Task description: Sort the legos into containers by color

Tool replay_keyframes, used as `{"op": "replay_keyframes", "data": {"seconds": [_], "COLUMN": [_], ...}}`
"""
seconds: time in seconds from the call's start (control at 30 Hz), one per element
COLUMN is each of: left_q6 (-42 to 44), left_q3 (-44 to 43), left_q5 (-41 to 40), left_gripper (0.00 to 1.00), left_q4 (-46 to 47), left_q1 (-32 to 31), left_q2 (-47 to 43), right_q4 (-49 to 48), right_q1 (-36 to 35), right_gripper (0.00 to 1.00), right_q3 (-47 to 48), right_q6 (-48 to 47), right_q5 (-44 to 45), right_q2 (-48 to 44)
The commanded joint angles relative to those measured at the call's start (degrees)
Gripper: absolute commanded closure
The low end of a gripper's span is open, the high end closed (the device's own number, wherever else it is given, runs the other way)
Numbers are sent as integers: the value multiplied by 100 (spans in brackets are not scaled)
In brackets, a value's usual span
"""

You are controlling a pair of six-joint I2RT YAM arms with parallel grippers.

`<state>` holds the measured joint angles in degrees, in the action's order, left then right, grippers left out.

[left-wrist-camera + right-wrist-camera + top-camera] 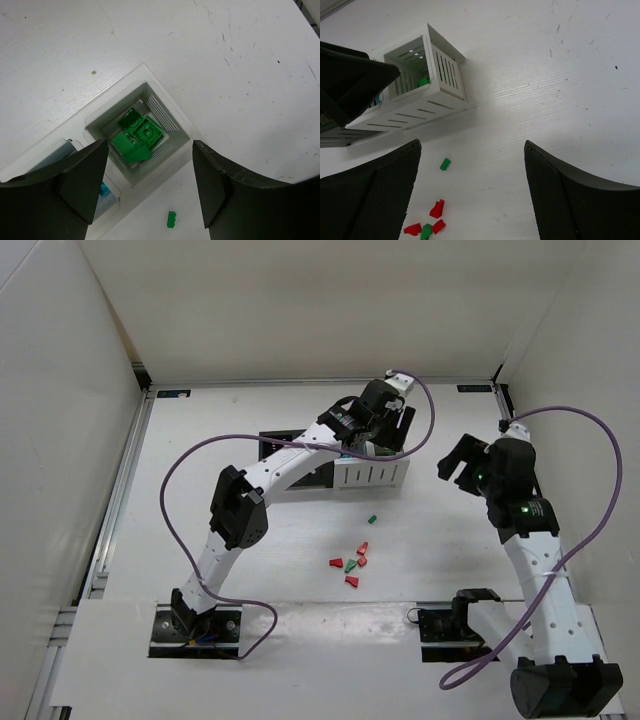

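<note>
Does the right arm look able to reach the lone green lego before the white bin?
Probably yes: the green lego lies clear of the white bin, uncovered, and the right claw is open.

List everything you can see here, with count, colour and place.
slotted open-top cube bins: count unclear, white and black, joined row partly under left arm.
small red plastic bricks: four, red, loose cluster before bins.
small green plastic bricks: two, green, one nearer the bins, one in that cluster.
green bricks in bin: about three, green, inside the end white bin.
teal brick: one, teal, neighbouring bin.
purple cables: two, one per arm.
left gripper: one, black, open above green-filled bin.
right gripper: one, black, open, right of bins.
</note>
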<state>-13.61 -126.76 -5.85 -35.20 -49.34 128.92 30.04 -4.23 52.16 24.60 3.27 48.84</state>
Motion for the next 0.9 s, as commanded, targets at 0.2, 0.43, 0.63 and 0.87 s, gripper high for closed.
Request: {"op": "replay_keyframes", "data": {"seconds": [0.2, 0.43, 0.63, 0.87], "left_q6": [-89, -722, -1705, -2374], "left_q3": [975, 4482, 6039, 6717], "left_q5": [-179, -1260, -2060, -2272], "left_gripper": [11, 0, 0, 0], "left_q4": [65, 445, -363, -1041], "left_q1": [100, 215, 197, 188], "left_q2": [-1709, -4453, -6061, -6853], "right_q4": [-7, -323, -991, -1492], "right_q1": [-1795, -3180, -3505, -3707], "right_gripper": [15, 15, 32, 38], "right_q3": [119, 49, -48, -13], "right_q6": [-157, -52, -105, -236], "right_q5": [1129, 1835, 1642, 1616], "right_q2": [617, 1952, 2929, 3921]}}
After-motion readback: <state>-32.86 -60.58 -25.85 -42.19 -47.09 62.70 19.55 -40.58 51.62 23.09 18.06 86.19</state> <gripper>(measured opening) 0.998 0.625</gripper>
